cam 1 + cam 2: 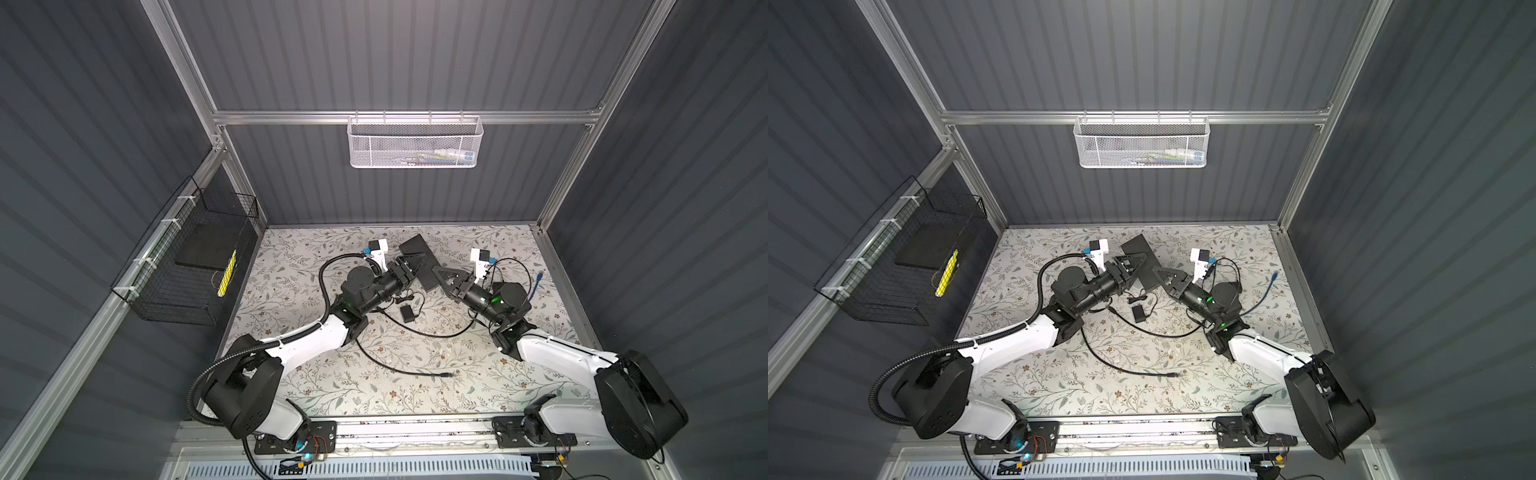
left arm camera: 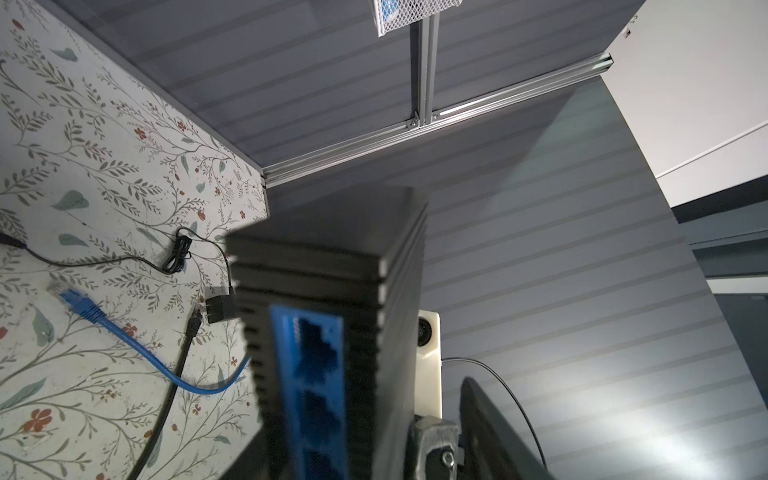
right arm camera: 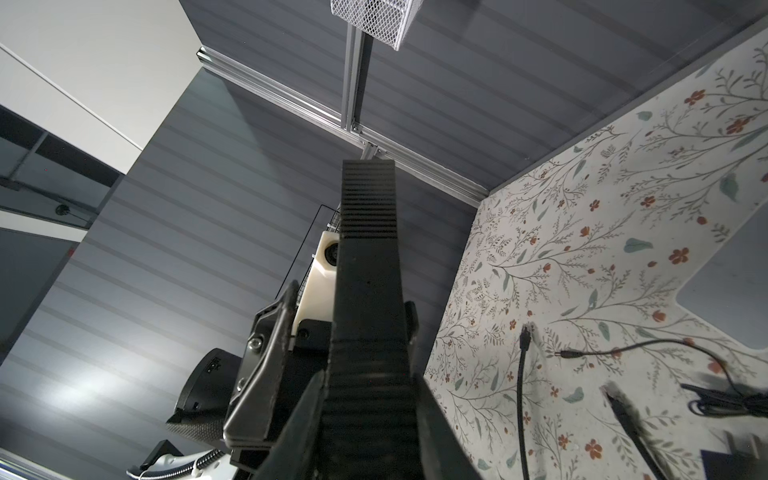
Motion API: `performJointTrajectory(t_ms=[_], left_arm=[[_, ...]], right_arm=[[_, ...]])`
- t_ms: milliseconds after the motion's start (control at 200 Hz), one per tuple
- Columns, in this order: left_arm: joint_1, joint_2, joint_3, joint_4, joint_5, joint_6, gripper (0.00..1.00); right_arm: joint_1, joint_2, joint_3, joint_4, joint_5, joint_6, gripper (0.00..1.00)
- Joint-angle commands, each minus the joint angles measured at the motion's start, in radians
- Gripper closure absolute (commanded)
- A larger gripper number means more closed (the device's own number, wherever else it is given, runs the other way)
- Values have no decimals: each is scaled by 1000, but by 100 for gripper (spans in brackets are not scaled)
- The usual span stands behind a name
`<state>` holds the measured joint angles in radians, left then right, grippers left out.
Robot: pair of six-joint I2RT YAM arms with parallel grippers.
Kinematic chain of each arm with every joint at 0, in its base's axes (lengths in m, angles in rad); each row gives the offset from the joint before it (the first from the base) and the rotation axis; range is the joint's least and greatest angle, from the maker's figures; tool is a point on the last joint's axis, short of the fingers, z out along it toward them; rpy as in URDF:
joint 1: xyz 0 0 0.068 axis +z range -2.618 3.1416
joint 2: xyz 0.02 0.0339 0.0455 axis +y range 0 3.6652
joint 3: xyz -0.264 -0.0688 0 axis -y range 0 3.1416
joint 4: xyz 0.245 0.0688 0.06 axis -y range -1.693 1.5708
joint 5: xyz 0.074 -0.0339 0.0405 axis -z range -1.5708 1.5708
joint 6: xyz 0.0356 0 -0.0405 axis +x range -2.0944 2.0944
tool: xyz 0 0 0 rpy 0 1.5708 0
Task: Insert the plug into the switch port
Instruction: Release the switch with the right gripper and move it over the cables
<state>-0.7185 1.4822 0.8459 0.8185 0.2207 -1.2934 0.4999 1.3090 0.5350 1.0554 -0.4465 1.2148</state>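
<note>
Right gripper (image 1: pixel 437 273) clamps switch (image 1: pixel 417 252); blue ports (image 2: pixel 312 365) only left-wrist view.

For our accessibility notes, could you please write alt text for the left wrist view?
A black switch with a blue port panel fills the centre, blurred. A blue network cable and black cables lie on the floral table.

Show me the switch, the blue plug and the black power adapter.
switch (image 1: pixel 417 248), in a top view, ribbed face
blue plug (image 2: pixel 81 302), left wrist view, its boot
black power adapter (image 1: pixel 407 312), in a top view, its body
</note>
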Motion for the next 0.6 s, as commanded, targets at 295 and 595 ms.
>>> performJointTrajectory(t_ms=[295, 595], left_arm=[[-2, 24, 27, 59, 3, 5, 60], [-2, 6, 16, 45, 15, 10, 74]], right_arm=[[17, 26, 13, 125, -17, 23, 92], [17, 32, 21, 106, -22, 17, 88]])
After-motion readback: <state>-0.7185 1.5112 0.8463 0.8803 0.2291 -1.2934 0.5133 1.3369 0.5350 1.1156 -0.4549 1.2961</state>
